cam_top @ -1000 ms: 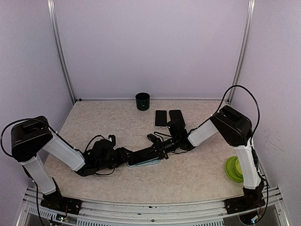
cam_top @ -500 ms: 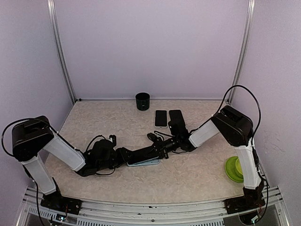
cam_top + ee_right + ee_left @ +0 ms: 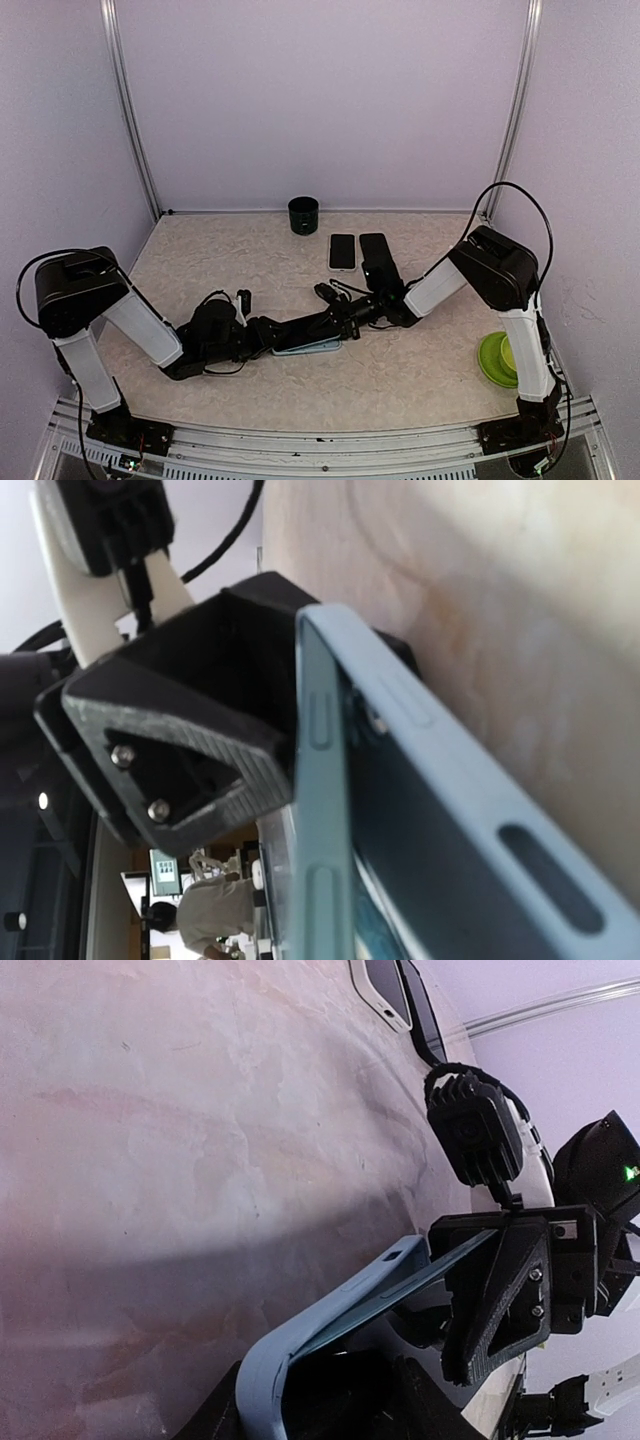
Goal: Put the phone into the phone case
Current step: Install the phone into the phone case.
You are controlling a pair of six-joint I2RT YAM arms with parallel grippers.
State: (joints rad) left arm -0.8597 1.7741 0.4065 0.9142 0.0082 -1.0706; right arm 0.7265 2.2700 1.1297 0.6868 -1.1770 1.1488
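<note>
The light blue phone case (image 3: 300,1345) lies low over the table at the centre (image 3: 312,347). My left gripper (image 3: 290,338) is closing on its near end, and its dark fingers (image 3: 400,1405) flank that end. The phone (image 3: 400,1290), a thin dark slab, sits tilted in the case with its far edge raised above the rim. My right gripper (image 3: 335,318) is shut, its black fingers (image 3: 495,1305) against that raised far edge. The right wrist view shows the case's side rim (image 3: 322,810), the phone's dark face (image 3: 420,840) inside it, and a left finger (image 3: 180,740) behind.
Two other phones (image 3: 342,251) (image 3: 374,248) lie flat at the back centre, just beyond the right arm. A dark green cup (image 3: 303,215) stands by the back wall. A green dish (image 3: 495,358) sits at the right edge beside the right arm's base.
The left gripper has shifted slightly to the right. The left arm's shoulder has come up a little. The grip looks the same.
</note>
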